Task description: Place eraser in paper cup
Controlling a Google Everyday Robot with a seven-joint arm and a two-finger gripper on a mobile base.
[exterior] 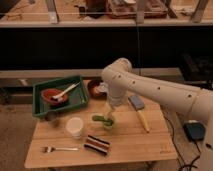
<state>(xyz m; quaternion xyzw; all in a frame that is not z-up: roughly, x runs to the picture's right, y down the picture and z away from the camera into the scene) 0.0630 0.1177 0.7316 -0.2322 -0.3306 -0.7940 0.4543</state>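
The eraser (96, 144), a flat block with dark, red and white stripes, lies on the wooden table (130, 142) near its front edge. The paper cup (75, 127), short and white-cream, stands upright just left of and behind the eraser. My gripper (111, 106) hangs from the white arm (150, 90) over the middle of the table, just above a green mug (106, 120). It is to the right of and behind both the cup and the eraser, and touches neither.
A green tray (40, 107) at the back left holds a red bowl (51, 95) and a white spoon. A small dark metallic cup (52, 118) stands in front of the tray. Also here are a dark bowl (94, 88), a blue-grey block (135, 102), a yellow stick (143, 120) and a fork (60, 148).
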